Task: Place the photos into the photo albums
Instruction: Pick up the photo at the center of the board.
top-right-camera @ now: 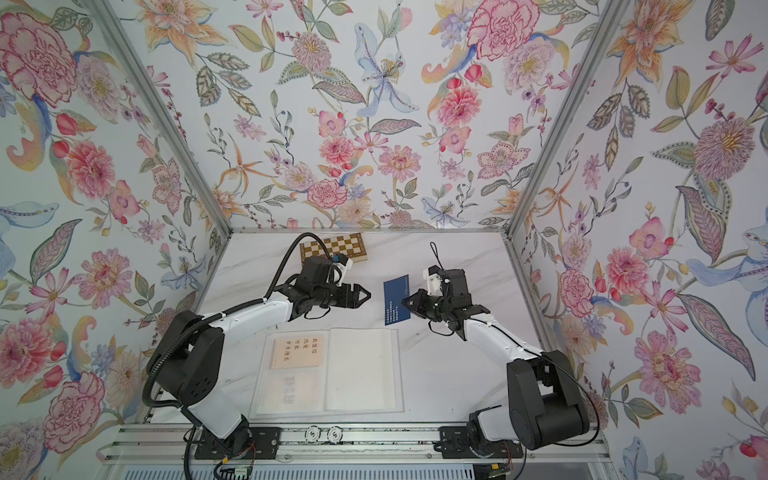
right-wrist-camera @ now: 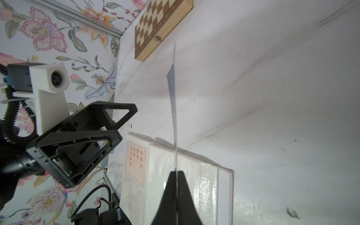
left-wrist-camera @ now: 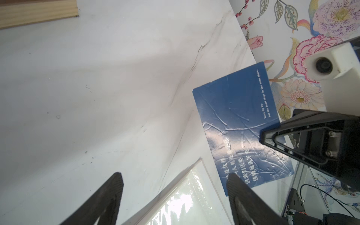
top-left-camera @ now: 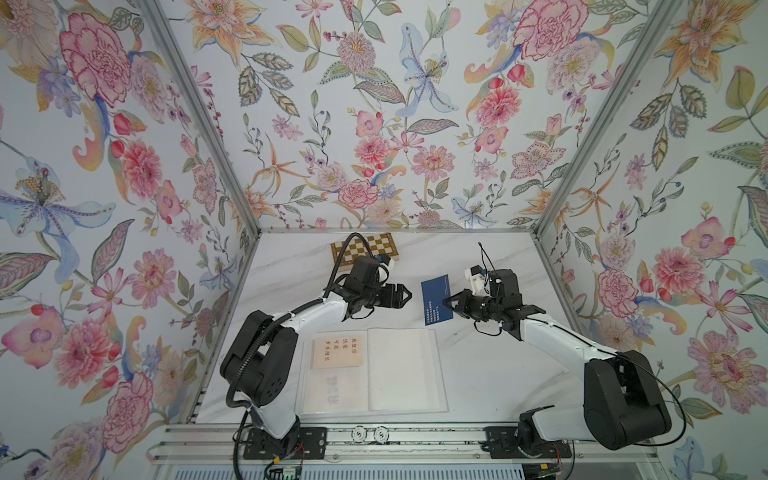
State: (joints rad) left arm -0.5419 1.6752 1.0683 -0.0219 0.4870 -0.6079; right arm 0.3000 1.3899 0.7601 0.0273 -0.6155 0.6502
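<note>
Navy card [top-left-camera: 436, 299] clamped in the right gripper [top-left-camera: 451, 302], left gripper [top-left-camera: 405, 296] spread empty nearby: mid-carry, and next it likely needs sliding into the album [top-left-camera: 399, 370]'s blank page.

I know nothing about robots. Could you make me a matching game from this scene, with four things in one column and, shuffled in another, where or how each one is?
Things:
1. navy blue rectangular card with white text
2. cream rectangular card with red Chinese characters
3. checkered wooden chessboard box
4. left end effector

Place or state:
A. at the far edge of the white marbled table
B. open, holding nothing
C. pinched in the shut right end effector
D. on the left-hand page of the open white photo album

Pairs: 1-C, 2-D, 3-A, 4-B
</note>
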